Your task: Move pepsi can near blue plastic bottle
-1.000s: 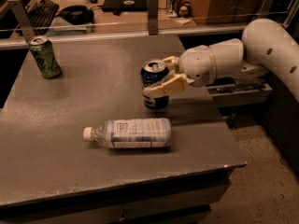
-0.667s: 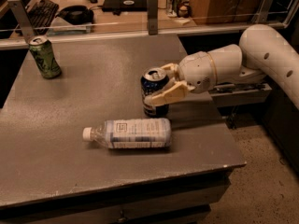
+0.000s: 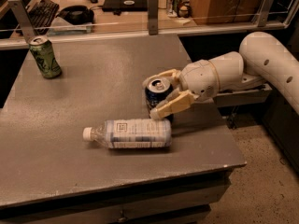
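The pepsi can [image 3: 156, 95], dark blue with a silver top, stands upright just behind the right end of the blue plastic bottle [image 3: 128, 133]. The bottle lies on its side on the grey table [image 3: 103, 83], its white cap pointing left. My gripper [image 3: 151, 98] reaches in from the right. One finger is behind the can and one is in front, opened around it. The can's base rests on the table. The can is close to the bottle, nearly touching it.
A green can [image 3: 45, 57] stands upright at the table's far left. A railing with posts [image 3: 152, 13] runs along the back edge, with a desk, keyboard and other items behind it. The table's right edge and front edge are near the bottle.
My gripper has carried the pepsi can a little forward and down toward the bottle. The bottle and the green can have not moved.
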You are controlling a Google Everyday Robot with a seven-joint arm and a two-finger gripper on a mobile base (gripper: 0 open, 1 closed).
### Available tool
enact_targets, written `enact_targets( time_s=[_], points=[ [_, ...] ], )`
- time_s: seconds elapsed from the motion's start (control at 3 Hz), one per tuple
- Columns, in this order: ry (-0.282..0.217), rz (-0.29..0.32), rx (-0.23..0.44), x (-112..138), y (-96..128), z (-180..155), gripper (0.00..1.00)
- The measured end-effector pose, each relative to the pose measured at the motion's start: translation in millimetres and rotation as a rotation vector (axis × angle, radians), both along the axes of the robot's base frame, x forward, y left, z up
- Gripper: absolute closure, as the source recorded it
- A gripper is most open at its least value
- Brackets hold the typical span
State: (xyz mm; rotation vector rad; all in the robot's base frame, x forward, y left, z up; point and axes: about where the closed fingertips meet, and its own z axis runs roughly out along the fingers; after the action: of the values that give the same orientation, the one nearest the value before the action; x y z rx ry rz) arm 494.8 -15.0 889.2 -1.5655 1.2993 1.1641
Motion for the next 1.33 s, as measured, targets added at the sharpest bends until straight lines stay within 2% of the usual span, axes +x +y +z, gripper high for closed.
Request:
enact_targets(
  time_s=[0.33, 0.67, 1.0, 1.33],
  points=[
    [-0.001, 0.007, 0.000, -2.3, -0.6, -1.3, 0.00],
    [-0.019, -0.039, -0.009, 8.6, -22.0, -0.9, 0.00],
    [-0.068, -0.159, -0.047, 35.8, -77.4, 5.1, 0.00],
    [-0.124, -0.325, -0.095, 65.8, -148.2, 17.7, 0.00]
  ],
)
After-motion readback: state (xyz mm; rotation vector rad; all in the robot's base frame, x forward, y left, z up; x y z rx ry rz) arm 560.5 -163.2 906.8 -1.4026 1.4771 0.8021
